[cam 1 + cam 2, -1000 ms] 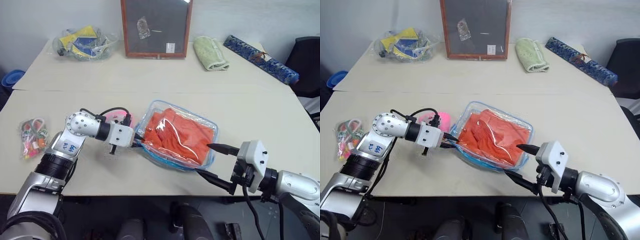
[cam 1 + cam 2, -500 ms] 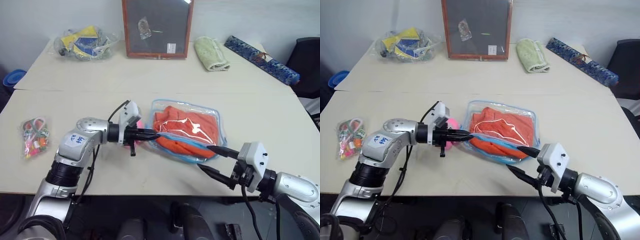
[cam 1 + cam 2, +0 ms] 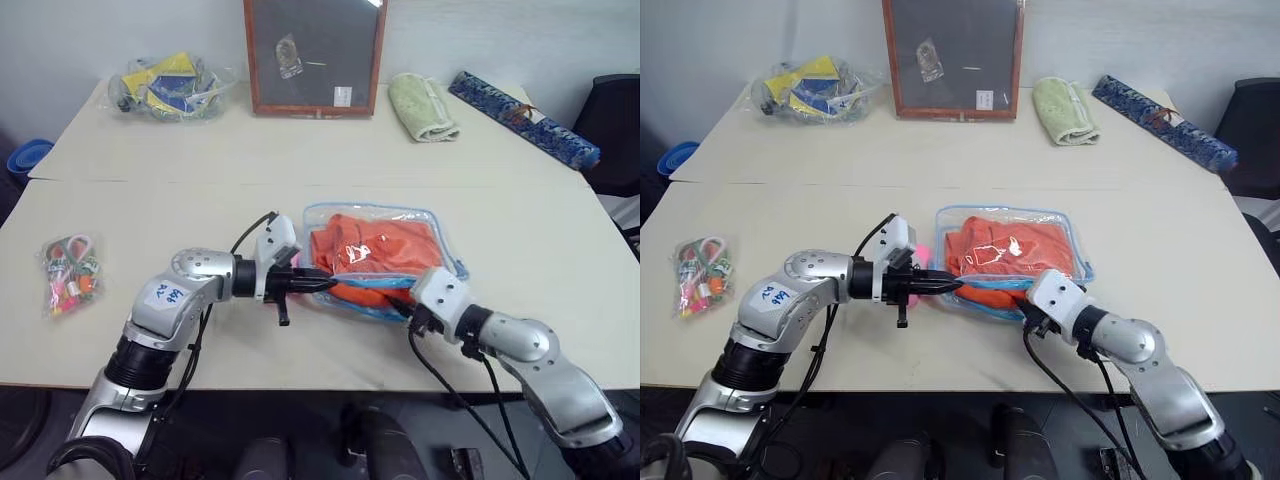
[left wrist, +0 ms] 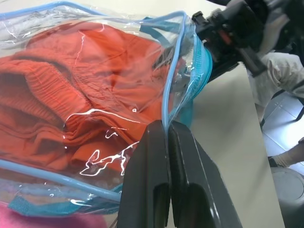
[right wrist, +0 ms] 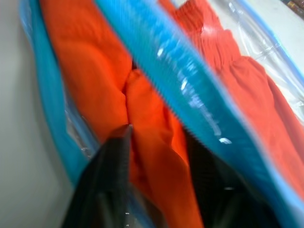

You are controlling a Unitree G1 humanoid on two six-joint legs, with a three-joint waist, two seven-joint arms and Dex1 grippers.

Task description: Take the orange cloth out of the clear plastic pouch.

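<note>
left hand (image 3: pixel 322 284) pinches pouch (image 3: pixel 440 228) edge, fingers closed.

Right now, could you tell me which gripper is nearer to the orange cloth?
Right. The right gripper is inside the clear plastic pouch, straddling a fold of the orange cloth. The left gripper is shut on the pouch's blue edging, plastic between it and the cloth.

At the far table edge stand a wood-framed dark board (image 3: pixel 313 57), a clear bag of yellow and blue items (image 3: pixel 165 85), a pale green towel (image 3: pixel 421 106) and a blue patterned roll (image 3: pixel 522 117) — a small packet of colourful bits (image 3: pixel 67 273) lies nearer, at the left.
</note>
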